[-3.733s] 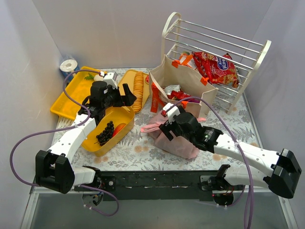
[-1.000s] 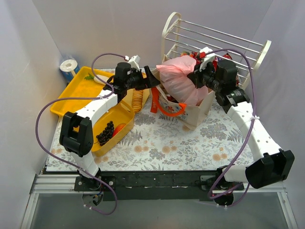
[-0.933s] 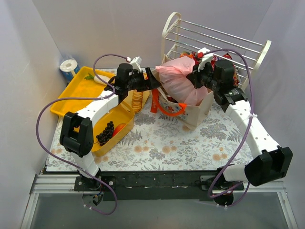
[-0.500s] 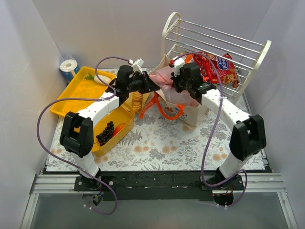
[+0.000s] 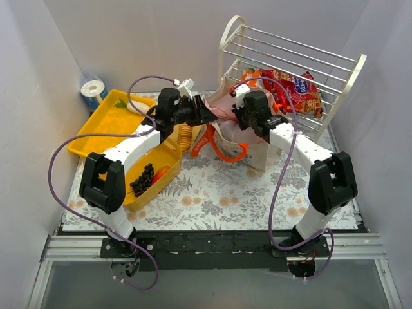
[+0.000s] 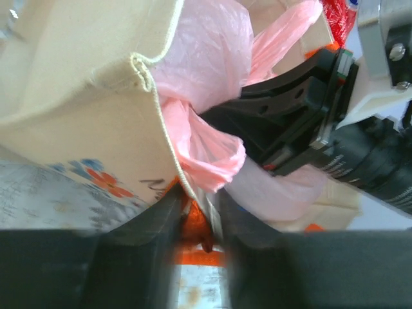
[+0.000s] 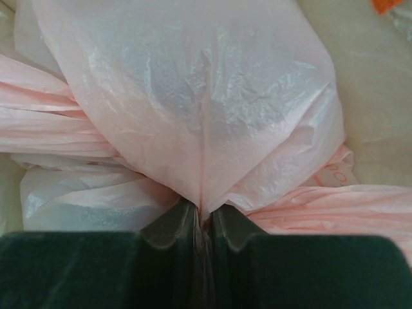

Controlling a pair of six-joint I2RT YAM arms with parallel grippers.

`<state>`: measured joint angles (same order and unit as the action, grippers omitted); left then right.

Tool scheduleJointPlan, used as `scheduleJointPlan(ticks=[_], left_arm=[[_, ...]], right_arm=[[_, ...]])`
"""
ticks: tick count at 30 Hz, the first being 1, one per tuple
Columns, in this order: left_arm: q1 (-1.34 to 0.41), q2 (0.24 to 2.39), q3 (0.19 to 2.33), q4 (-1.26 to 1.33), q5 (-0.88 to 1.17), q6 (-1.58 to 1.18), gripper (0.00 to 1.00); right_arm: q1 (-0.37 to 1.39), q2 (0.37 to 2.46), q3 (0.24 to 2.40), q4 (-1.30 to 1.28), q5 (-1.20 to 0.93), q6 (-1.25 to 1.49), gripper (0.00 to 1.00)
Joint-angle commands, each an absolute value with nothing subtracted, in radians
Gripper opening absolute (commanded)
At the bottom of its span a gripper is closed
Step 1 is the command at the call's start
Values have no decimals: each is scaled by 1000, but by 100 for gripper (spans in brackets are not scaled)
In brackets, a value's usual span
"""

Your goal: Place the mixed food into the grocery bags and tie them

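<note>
Both arms stretch far forward and bend inward toward each other. The left gripper (image 5: 206,116) and right gripper (image 5: 235,116) face one another, close together, the left partly open, the right nearly shut.

2 yellow trays (image 5: 102,126) sit left of a cream wire rack (image 5: 223,45).

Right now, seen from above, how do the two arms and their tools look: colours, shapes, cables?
Both the left arm and right arm have smooth white links between chunky black joint housings. A thin purple cable loops loosely along each. The left tool and right tool have dark, blunt fingers. No markings are legible.
</note>
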<state>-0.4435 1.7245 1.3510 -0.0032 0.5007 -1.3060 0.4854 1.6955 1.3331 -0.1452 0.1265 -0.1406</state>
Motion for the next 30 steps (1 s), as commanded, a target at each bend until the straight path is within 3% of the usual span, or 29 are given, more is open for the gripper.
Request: scheduleJointPlan(ticks=[1, 2, 4, 5, 8, 13, 17, 25, 30], left_arm=[[-442, 1635, 1399, 6, 425, -1223, 67], [-442, 1617, 1397, -33, 408, -1209, 80], [-440, 1588, 1378, -40, 364, -1171, 98], [-436, 1571, 1365, -32, 359, -1161, 98], [-397, 1497, 1306, -25, 334, -1157, 98], [-296, 1430, 1240, -50, 285, -1132, 98], [-155, 1388, 1201, -87, 313, -1157, 98], [-114, 1166, 1164, -236, 143, -1057, 98], [-115, 999, 1085, -270, 68, -1034, 98]], right_arm=[[476, 1638, 1385, -331, 65, -126, 33], [476, 1612, 1422, -347, 52, -124, 57], [476, 1586, 1454, -383, 6, -121, 74], [474, 1560, 1483, -394, -23, -118, 84], [460, 1516, 1514, -413, -84, -95, 91], [335, 1486, 1517, -362, -277, -8, 92], [287, 1406, 1491, -328, -296, 17, 92], [258, 1009, 1220, -138, -119, 57, 94], [256, 792, 929, 99, -9, 72, 97]])
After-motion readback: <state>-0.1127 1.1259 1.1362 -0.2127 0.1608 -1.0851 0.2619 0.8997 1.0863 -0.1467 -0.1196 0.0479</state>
